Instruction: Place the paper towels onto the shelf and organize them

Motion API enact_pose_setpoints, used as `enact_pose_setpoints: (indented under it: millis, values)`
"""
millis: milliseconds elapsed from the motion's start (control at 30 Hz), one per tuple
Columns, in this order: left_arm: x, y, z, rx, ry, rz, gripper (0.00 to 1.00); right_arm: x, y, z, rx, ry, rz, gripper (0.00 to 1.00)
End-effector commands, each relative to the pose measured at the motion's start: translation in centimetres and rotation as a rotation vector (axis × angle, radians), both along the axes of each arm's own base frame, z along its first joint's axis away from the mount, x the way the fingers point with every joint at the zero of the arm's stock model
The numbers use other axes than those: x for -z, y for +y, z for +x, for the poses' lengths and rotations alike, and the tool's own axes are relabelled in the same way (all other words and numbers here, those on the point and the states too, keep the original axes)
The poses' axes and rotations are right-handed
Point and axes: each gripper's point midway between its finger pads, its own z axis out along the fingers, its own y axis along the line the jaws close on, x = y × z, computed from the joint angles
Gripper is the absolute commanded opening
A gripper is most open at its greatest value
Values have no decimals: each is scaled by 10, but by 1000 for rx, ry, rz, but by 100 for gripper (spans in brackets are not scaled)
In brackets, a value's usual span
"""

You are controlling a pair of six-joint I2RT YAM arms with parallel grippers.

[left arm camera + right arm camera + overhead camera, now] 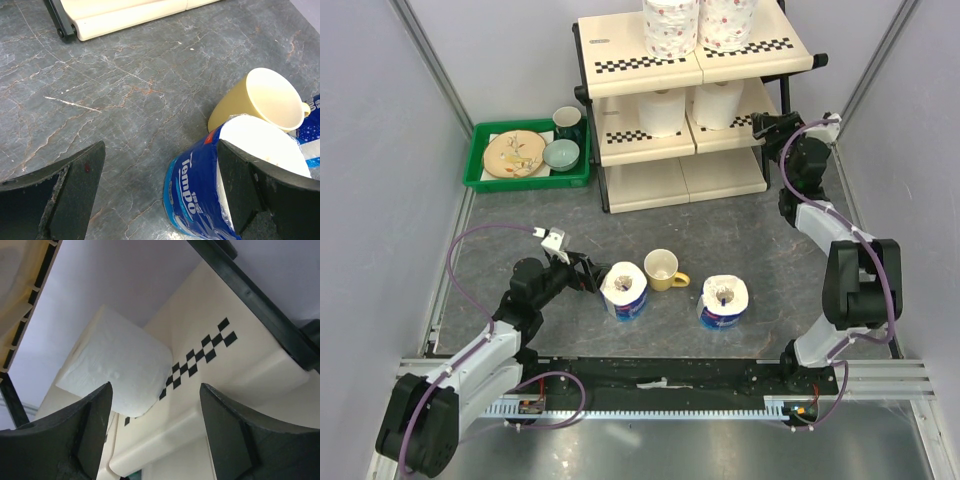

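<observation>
Top external view: shelf carries four of six rolls.
Done: floral rolls on top tier; plain rolls on middle tier.
Outstanding: blue-wrapped rolls on table, flanking yellow mug.
Left gripper: jaws apart at one blue-wrapped roll, not clamped.
Right gripper: jaws apart, empty, at middle tier.

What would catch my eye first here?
Probably the cream three-tier shelf with checkered black-and-white edges at the back, carrying two floral-patterned paper rolls on top and two plain white rolls on the tier below. Next, the two blue-wrapped rolls standing either side of a yellow mug on the dark table, with the left gripper open beside one.
</observation>
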Motion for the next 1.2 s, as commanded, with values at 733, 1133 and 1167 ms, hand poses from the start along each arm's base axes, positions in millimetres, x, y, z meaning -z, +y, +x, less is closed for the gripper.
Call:
enact_pose_setpoints:
  millis: [733, 1133, 1167]
  values:
    - [-12, -7, 4, 50, -61, 18, 99, -67, 17, 58, -86, -281, 223, 79]
    - [-12, -10, 5, 61, -56, 18, 99, -75, 37, 89, -87, -308, 270, 80]
    - [-12, -10, 5, 61, -54, 18, 99, -75, 38, 93, -86, -302, 267, 80]
